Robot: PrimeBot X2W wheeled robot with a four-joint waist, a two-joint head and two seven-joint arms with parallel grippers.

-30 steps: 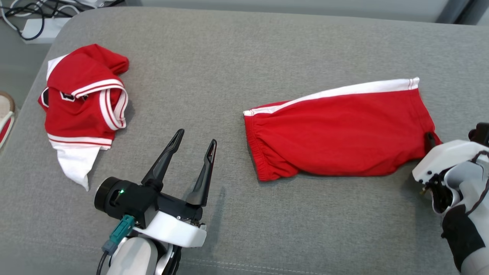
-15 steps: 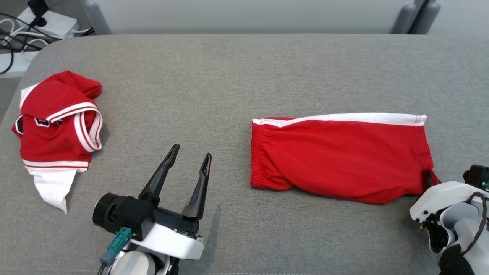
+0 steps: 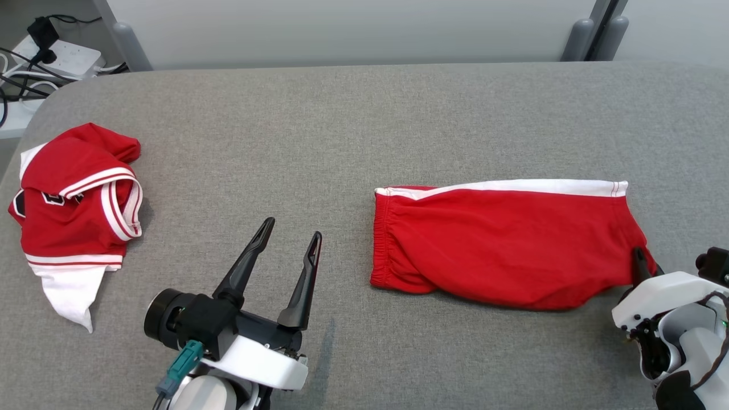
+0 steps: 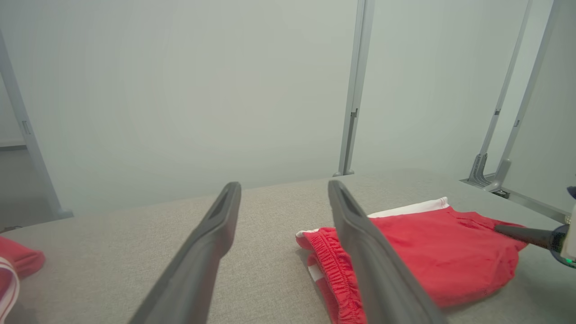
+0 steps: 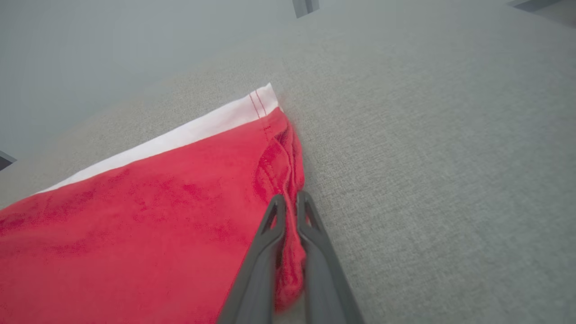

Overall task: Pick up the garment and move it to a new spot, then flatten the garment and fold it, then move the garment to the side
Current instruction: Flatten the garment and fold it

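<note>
Currently, the red shorts (image 3: 507,245) are seen lying flat on the grey padded surface (image 3: 342,131), right of centre in the head view. Their elastic waistband is turned toward the middle of the frame, and a white stripe is seen along the upper edge. The hem at the lower right corner of the shorts is pinched by the right gripper (image 3: 639,263), at the lower right of the frame. In the right wrist view a fold of red fabric is shown squeezed between the nearly closed fingertips (image 5: 275,213).

The left gripper (image 3: 291,229) is held at the lower left of centre in the head view, over bare surface. Its fingers are spread wide and nothing is gripped between them. It is kept apart from the shorts, whose waistband is seen beyond one finger at the lower right of the left wrist view.

A crumpled red jersey (image 3: 74,210) with white trim is seen at the far left edge of the head view, well apart from the shorts. A white power strip (image 3: 65,56) with dark cables is visible in the upper left corner, beyond the surface.
</note>
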